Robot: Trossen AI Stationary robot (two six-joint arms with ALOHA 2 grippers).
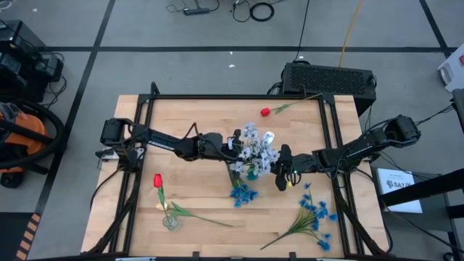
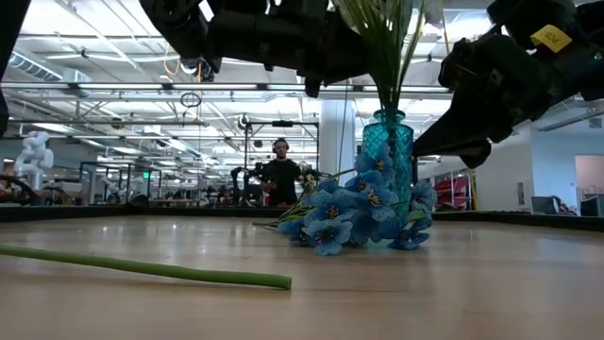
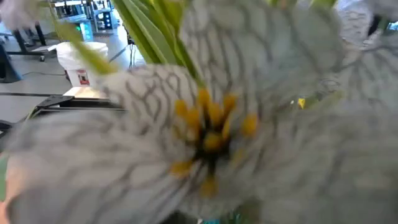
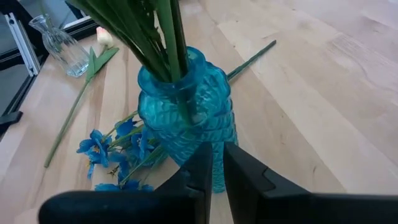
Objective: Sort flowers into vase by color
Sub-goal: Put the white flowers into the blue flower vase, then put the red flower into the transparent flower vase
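Observation:
A teal glass vase (image 1: pixel 252 172) (image 4: pixel 186 118) stands mid-table with pale grey-blue flowers (image 1: pixel 255 148) in it, their green stems (image 4: pixel 155 31) going down its neck. My left gripper (image 1: pixel 233 145) is up against those blooms, and one pale flower (image 3: pixel 205 124) fills the left wrist view. My right gripper (image 4: pixel 217 162) (image 2: pixel 462 151) hangs shut just to the right of the vase; the low view shows no gap between them. One bright blue spray (image 1: pixel 243 192) (image 2: pixel 349 212) lies at the vase's foot and another (image 1: pixel 313 214) lies near the table's near right.
A red tulip (image 1: pixel 265 112) lies near the far edge and another (image 1: pixel 158 180) lies at the near left, beside a small clear glass vase (image 1: pixel 170 222) (image 4: pixel 59 43). A green stem (image 2: pixel 142 267) lies along the near edge. A person stands far off in the room.

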